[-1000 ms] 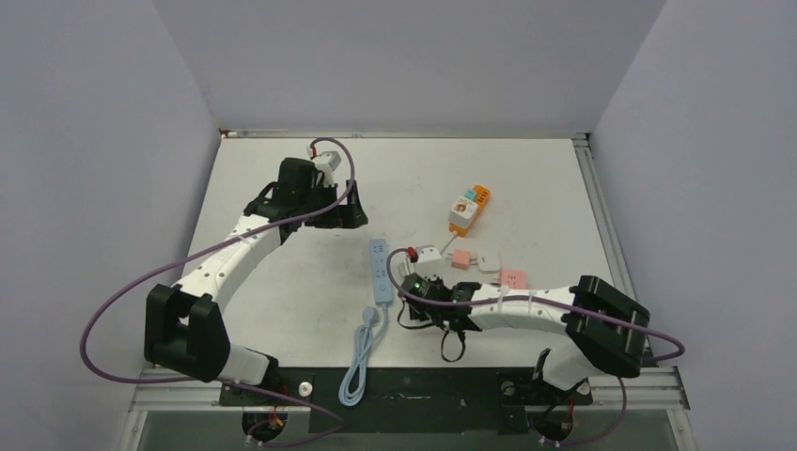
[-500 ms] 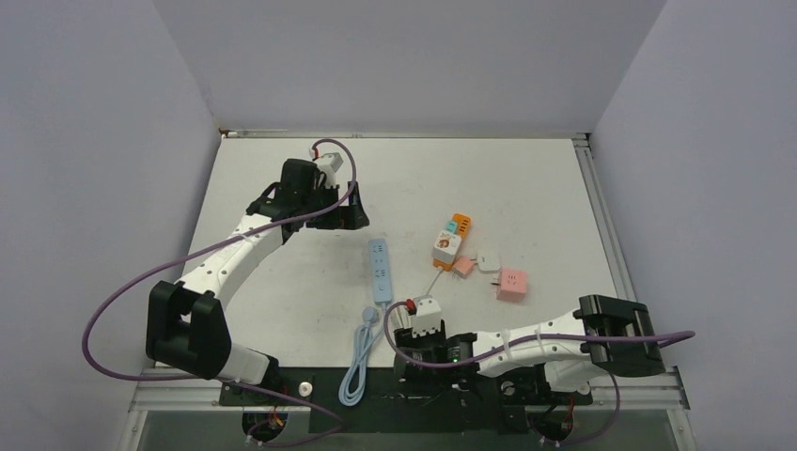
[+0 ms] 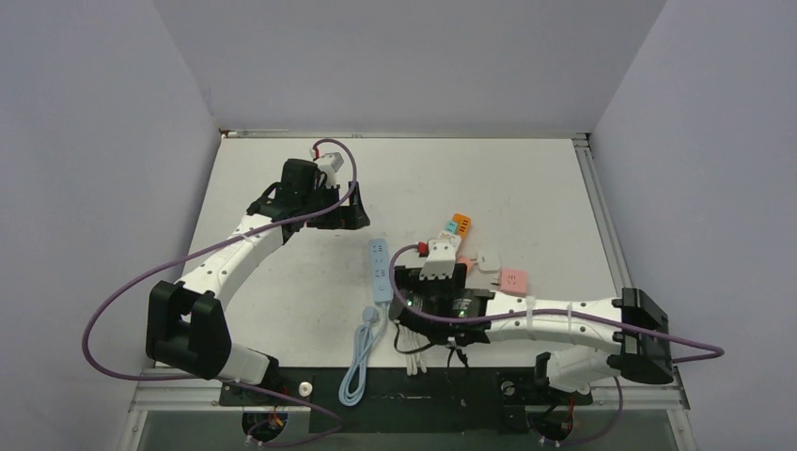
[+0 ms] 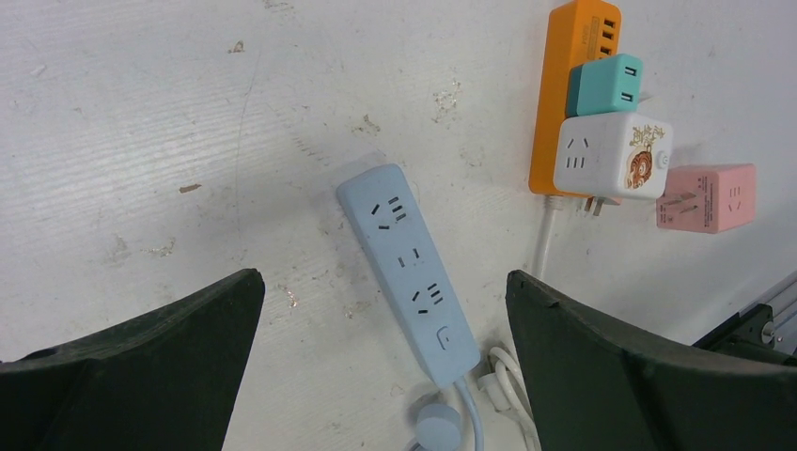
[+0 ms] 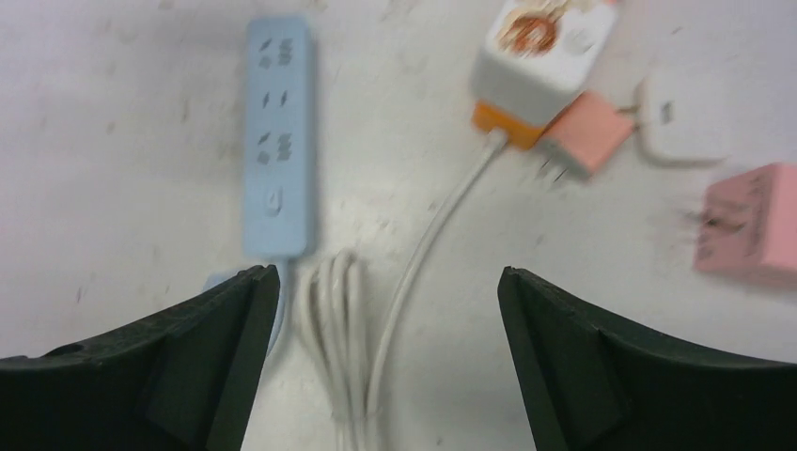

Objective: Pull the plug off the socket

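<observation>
The tabletop (image 4: 141, 113) is white, flecked with small brown scuffs. On it are a pale blue power strip (image 4: 409, 272), an orange power strip (image 4: 573, 56), a teal plug (image 4: 604, 85), a white cube adapter (image 4: 611, 155) printed with a round brown-and-orange motif, a pink adapter (image 4: 705, 197) and a white cord (image 4: 543, 246).

Table (image 3: 526, 178) bears blue strip (image 3: 379, 271), orange strip (image 4: 550, 113), perhaps adapters (image 4: 705, 197).

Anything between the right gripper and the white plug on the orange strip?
Nothing visible blocks it. The open right gripper faces the white plug with only a white cord lying flat between; a pink plug sits beside.
</observation>
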